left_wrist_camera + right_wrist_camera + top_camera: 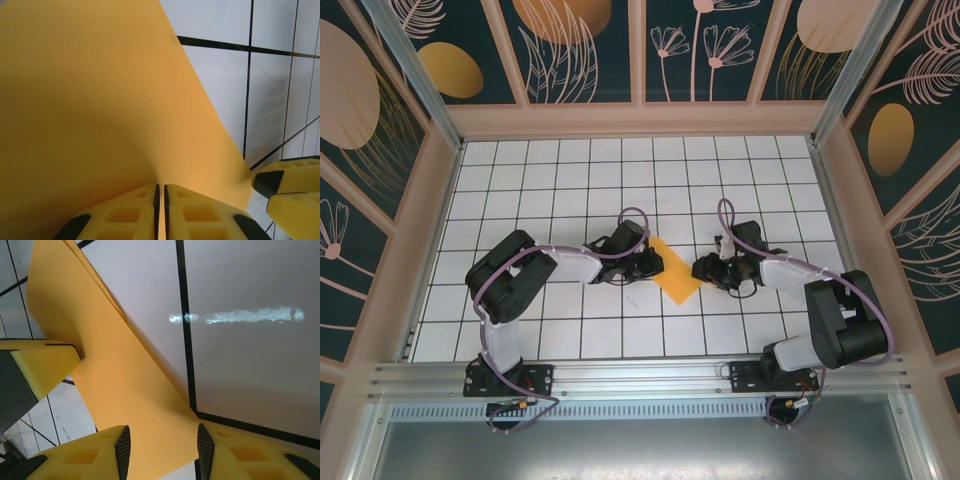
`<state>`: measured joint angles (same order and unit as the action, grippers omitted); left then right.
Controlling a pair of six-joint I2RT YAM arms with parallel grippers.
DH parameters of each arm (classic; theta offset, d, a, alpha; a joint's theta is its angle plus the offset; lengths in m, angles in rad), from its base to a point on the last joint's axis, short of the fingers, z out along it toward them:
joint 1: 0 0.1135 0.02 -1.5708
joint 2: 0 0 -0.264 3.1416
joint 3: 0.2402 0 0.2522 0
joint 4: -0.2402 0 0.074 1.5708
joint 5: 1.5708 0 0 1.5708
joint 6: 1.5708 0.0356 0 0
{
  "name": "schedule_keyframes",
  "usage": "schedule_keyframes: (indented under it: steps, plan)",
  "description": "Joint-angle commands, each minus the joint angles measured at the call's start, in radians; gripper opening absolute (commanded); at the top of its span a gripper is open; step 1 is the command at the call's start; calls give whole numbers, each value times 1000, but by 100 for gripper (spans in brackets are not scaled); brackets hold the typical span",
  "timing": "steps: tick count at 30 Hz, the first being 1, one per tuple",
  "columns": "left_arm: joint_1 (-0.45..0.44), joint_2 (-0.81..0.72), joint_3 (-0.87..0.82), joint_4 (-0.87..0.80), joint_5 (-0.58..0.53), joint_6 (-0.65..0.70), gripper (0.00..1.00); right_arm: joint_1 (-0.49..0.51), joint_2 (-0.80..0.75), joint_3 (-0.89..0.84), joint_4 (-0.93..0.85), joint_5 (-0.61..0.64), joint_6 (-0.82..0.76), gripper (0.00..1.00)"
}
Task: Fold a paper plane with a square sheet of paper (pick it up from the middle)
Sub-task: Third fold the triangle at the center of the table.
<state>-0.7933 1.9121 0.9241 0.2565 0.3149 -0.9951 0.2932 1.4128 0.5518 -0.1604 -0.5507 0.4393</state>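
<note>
Where the left tool point(161, 189) clamps the paper point(100, 100), its edge is hidden.

Two black arms reach inward with elbows bent outward. The left end effector point(652, 264) meets the left edge of the square sheet of paper point(678, 273), fingers pinched together on it. The right end effector point(702, 268) straddles the sheet's right corner, fingers apart.

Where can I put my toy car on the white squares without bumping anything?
The middle is crowded: the left gripper and right gripper meet at the orange paper. Bare spots: the far rows of the table up to the back wall, and the near strip between the left arm's base and the right arm's base.
</note>
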Motion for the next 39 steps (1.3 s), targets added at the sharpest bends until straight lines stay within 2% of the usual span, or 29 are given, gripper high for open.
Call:
schedule_keyframes:
  steps: [1, 6, 9, 10, 13, 19, 25, 34, 39]
  plan:
    - [-5, 22, 18, -34, 8, 26, 16, -8, 2, -15, 7, -49, -27, 43]
    - [-6, 18, 18, -36, 6, 28, 16, -14, -18, -24, 18, 2, -19, 44]
    - [-6, 13, 11, -37, 6, 28, 16, -18, -43, -12, -4, 118, -8, 45]
    - [-5, 15, 9, -35, 6, 28, 16, -21, -54, -11, 8, 123, -8, 46]
    - [-6, 16, 7, -32, 9, 27, 16, -32, -41, -2, 43, 106, 7, 48]
    - [-6, 20, 18, -34, 5, 29, 16, -29, 46, -12, 75, -15, 8, 48]
    - [-4, 20, 25, -40, 4, 30, 16, -28, -17, -54, 92, -94, 23, 43]
    - [-6, 19, 37, -39, 12, 26, 17, -29, -101, -88, 137, -167, 77, 43]
    - [-6, 2, 42, -10, 39, 7, 22, -27, -101, -106, 208, -212, 130, 43]
